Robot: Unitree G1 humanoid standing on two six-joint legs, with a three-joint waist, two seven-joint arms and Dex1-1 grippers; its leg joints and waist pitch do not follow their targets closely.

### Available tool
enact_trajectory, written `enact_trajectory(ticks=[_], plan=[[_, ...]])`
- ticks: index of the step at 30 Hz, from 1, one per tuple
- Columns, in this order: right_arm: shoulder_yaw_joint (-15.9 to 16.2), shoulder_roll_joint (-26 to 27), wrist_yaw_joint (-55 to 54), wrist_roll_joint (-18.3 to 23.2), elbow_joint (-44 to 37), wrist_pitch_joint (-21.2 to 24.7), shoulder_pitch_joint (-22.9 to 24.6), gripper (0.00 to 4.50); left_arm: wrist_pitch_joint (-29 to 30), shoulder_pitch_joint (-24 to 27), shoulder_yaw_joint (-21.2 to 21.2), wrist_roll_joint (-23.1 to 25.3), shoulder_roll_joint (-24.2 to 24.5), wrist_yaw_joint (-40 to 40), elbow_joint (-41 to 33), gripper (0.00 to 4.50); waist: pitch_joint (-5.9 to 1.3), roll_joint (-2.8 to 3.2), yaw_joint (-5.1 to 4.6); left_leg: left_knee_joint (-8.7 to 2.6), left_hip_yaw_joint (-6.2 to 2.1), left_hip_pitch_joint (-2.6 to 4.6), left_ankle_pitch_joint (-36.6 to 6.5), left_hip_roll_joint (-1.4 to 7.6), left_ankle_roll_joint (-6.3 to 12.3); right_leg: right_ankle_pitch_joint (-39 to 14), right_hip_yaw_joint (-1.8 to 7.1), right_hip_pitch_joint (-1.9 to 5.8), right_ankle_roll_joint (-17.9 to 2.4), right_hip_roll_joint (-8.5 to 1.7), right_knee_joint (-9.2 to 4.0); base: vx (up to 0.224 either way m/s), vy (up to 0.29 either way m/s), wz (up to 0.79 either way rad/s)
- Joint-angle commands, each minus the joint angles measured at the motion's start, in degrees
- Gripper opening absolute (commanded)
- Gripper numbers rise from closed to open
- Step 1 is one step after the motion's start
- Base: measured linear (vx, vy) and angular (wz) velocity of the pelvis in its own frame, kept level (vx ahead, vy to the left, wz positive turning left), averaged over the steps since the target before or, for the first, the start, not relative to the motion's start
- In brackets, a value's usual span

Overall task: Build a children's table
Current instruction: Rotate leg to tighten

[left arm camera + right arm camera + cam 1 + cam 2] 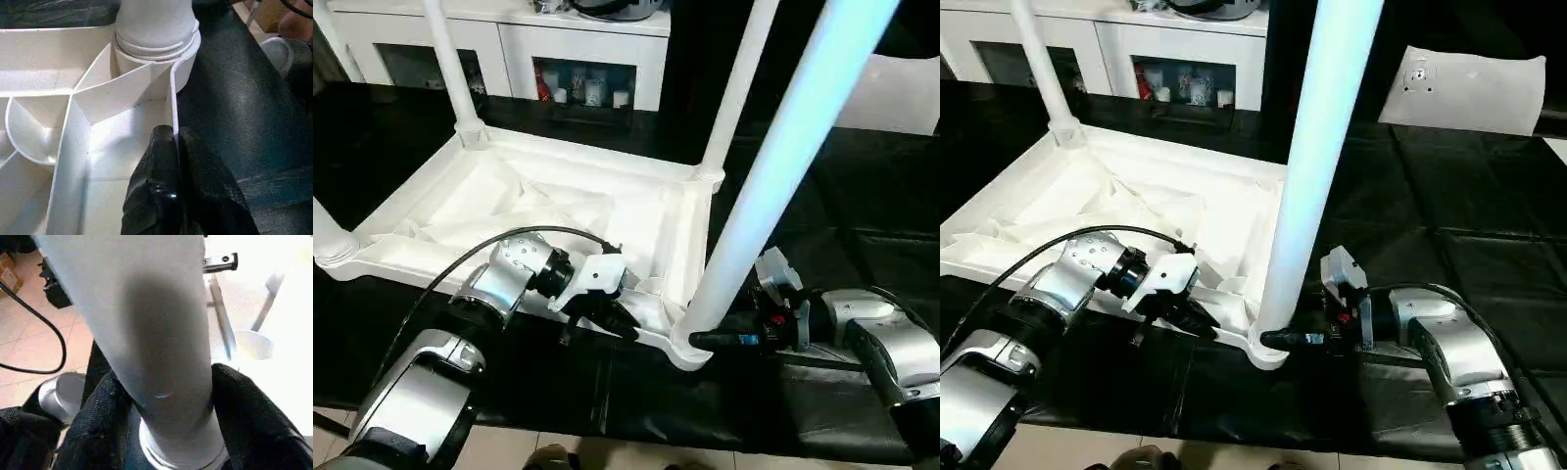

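Observation:
The white tabletop [597, 162] lies upside down on the black mat, ribbed underside up. White legs stand in its corner sockets: far left [450, 69], far right [739, 88], near left [323, 230], and the big near right leg [773, 166]. My left gripper [625, 323] is shut on the tabletop's front rim [172, 98], just beside the near right socket [156, 46]. At that leg's base, my right gripper [1268, 339] reaches in from the right. Its fingers [244, 411] press on both sides of the leg [156, 323].
A white cabinet [582, 83] with open shelves stands behind the mat. A flat white bag [1469, 88] lies at the back right on the black mat [862, 196]. Tiled floor [607, 450] shows along the mat's near edge.

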Motion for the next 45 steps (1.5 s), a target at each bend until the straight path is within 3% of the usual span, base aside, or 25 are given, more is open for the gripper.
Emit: enact_trajectory(ticks=[1, 6, 10, 12, 13, 16, 17, 18, 22, 23, 26, 28, 30, 32, 35, 38, 40, 42, 45], plan=[[0.75, -0.57, 1.29, 0.67, -0.27, 0.48, -0.36, 2.14, -1.51, -1.71, -1.55, 0.31, -0.23, -1.44, -0.15, 0.0, -4.59, -0.46, -0.24, -3.5, -1.47, 1.12, -6.31, 3.93, 4.37, -8.68, 2.71, 2.83, -13.12, -5.43, -3.94, 0.0, 0.0, 0.0], [1.07, 0.07, 0.45, 1.35, -1.76, 1.51, 0.35, 2.07, -0.95, -1.24, -1.17, 0.22, -0.19, -1.13, -0.39, 0.0, -4.62, -0.61, -0.26, -3.47, -1.48, 1.04, -6.14, 3.89, 4.29, -8.67, 2.73, 2.95, -12.94, -5.46, -3.91, 0.0, 0.0, 0.0], [-0.48, 4.83, -10.16, -0.45, -2.65, 2.86, 0.54, 2.05, 1.11, -2.04, 0.39, 1.24, -1.54, 5.76, 0.8, 0.0, -4.5, -0.51, -0.53, -3.57, -1.53, 0.89, -6.3, 3.77, 4.03, -9.08, 2.65, 2.85, -12.66, -5.39, -3.99, 0.0, 0.0, 0.0], [-0.4, 7.53, -16.0, -2.61, -2.79, 2.62, 0.23, 2.05, 3.24, -2.63, 0.99, 2.06, -2.51, 10.0, 1.27, 0.0, -4.29, -0.41, -1.0, -3.75, -1.63, 1.28, -8.65, 3.59, 2.4, -13.77, 2.58, 2.47, -11.64, -5.32, -4.56, 0.0, 0.0, 0.0], [-0.29, 8.87, -18.96, -3.75, -2.68, 3.14, -0.01, 2.04, 4.93, -2.82, 1.25, 2.35, -3.22, 12.11, 1.32, 0.0, -4.09, -0.6, -1.41, -3.94, -1.87, 1.38, -10.69, 3.42, 0.8, -19.71, 2.62, 2.62, -9.93, -5.61, -5.21, 0.0, 0.0, 0.0], [-0.58, 15.35, -31.11, -6.89, -2.11, 7.3, -0.98, 1.98, 12.37, -2.84, 2.87, 1.83, -7.48, 19.75, 0.47, 0.0, -3.83, -0.53, -2.3, -4.29, -2.03, 1.54, -12.17, 3.51, -0.36, -22.51, 2.66, 2.31, -9.26, -5.41, -5.38, 0.0, 0.0, 0.0], [-1.5, 20.22, -38.21, -7.27, -2.14, 10.66, -1.76, 1.98, 15.76, -2.41, 3.2, 1.86, -10.29, 23.76, -0.39, 0.0, -3.85, -0.42, -2.89, -4.51, -2.24, 1.24, -12.21, 3.47, -0.85, -22.08, 2.63, 2.5, -9.5, -5.38, -5.18, 0.0, 0.0, 0.0], [-1.55, 20.52, -38.65, -7.31, -2.14, 10.85, -1.81, 1.97, 15.97, -2.39, 3.22, 1.87, -10.46, 24.03, -0.43, 0.0, -3.92, -0.37, -3.55, -4.61, -2.39, 1.33, -12.71, 3.42, -1.42, -21.86, 2.57, 2.33, -9.66, -5.38, -5.31, 0.0, 0.0, 0.0], [-2.41, 27.84, -48.88, -8.98, -1.08, 12.7, -3.66, 1.96, 20.11, -2.03, 3.88, 1.99, -15.16, 30.73, -1.9, 0.0, -4.06, -0.44, -4.69, -4.18, -2.18, 1.36, -12.79, 3.05, -0.3, -20.5, 2.81, 2.53, -10.05, -5.44, -5.71, 0.0, 0.0, 0.0], [-2.36, 28.95, -50.61, -9.61, -0.82, 12.39, -4.01, 1.96, 20.85, -2.09, 4.2, 1.93, -16.04, 32.05, -2.06, 0.0, -3.98, -0.14, -4.94, -4.15, -2.04, 1.25, -12.41, 3.11, -0.06, -19.22, 2.94, 2.37, -10.29, -5.28, -5.66, 0.0, 0.0, 0.0], [-2.8, 32.27, -54.94, -10.17, -0.23, 12.44, -5.15, 1.96, 23.76, -2.22, 5.23, 1.94, -18.46, 36.12, -3.52, 0.0, -4.06, -0.13, -4.96, -4.13, -2.06, 1.27, -11.91, 2.94, 0.55, -18.55, 2.88, 2.52, -10.34, -5.13, -5.67, 0.0, 0.0, 0.0], [-2.95, 32.32, -54.9, -10.51, -0.76, 11.01, -4.86, 1.96, 24.05, -2.11, 5.28, 2.27, -18.23, 36.4, -4.29, 0.0, -4.09, -0.03, -4.9, -4.13, -2.04, 1.24, -11.67, 3.01, 0.95, -17.32, 2.95, 2.61, -10.22, -5.09, -5.67, 0.0, 0.0, 0.0], [-3.79, 32.9, -55.67, -10.56, -1.46, 11.51, -4.6, 2.51, 24.62, -1.85, 5.28, 2.69, -17.99, 36.64, -5.24, 0.0, -4.22, 0.0, -4.95, -4.19, -2.01, 1.14, -10.6, 3.1, 1.39, -14.66, 2.95, 2.67, -10.59, -4.96, -5.38, 0.0, 0.0, 0.0], [-4.3, 31.64, -55.12, -10.43, -2.59, 11.25, -3.83, 2.51, 23.2, -1.51, 5.02, 3.02, -16.47, 35.89, -5.7, 0.0, -4.37, -0.03, -4.86, -4.06, -1.93, 1.09, -9.78, 3.05, 1.83, -13.13, 2.98, 2.77, -10.78, -4.98, -5.27, 0.0, 0.0, 0.0], [-4.28, 29.6, -53.03, -10.48, -3.36, 10.21, -2.95, 2.91, 20.94, -1.29, 5.14, 3.08, -14.72, 34.37, -5.47, 0.0, -4.4, 0.17, -4.76, -4.07, -1.91, 0.99, -9.0, 3.07, 2.25, -10.83, 2.99, 2.83, -11.24, -4.95, -5.07, 0.0, 0.0, 0.0], [-4.48, 24.59, -48.58, -10.92, -4.95, 7.68, -1.26, 3.18, 17.51, -0.56, 4.97, 3.09, -11.14, 30.68, -6.14, 0.0, -4.51, 0.13, -4.45, -4.03, -1.95, 0.82, -8.01, 3.13, 3.04, -7.62, 2.96, 3.26, -11.87, -5.09, -4.79, 0.0, 0.0, 0.0], [-6.41, 20.37, -43.44, -8.84, -6.01, 6.25, -0.01, 3.39, 13.95, 0.27, 4.43, 2.19, -8.23, 25.34, -6.78, 0.0, -4.64, 0.02, -4.29, -3.84, -1.88, 0.75, -7.39, 3.22, 4.18, -5.44, 3.06, 3.45, -12.53, -5.21, -4.48, 0.0, 0.0, 0.0], [-6.43, 18.2, -40.89, -8.98, -5.98, 4.87, 0.32, 3.49, 12.47, 0.59, 3.75, 2.38, -6.96, 22.98, -6.88, 0.0, -4.56, -0.13, -4.44, -3.83, -1.74, 0.73, -6.94, 3.3, 4.62, -4.24, 3.02, 3.22, -13.2, -5.04, -4.31, 0.0, 0.0, 0.0], [-6.21, 13.55, -33.99, -8.9, -5.16, 1.89, 0.83, 3.74, 9.32, 0.82, 2.73, 2.53, -4.36, 17.73, -5.75, 0.0, -4.38, -0.02, -3.95, -3.82, -1.61, 1.25, -8.7, 3.48, 4.11, -8.3, 2.94, 2.9, -13.2, -5.15, -4.8, 0.0, 0.0, 0.0]])
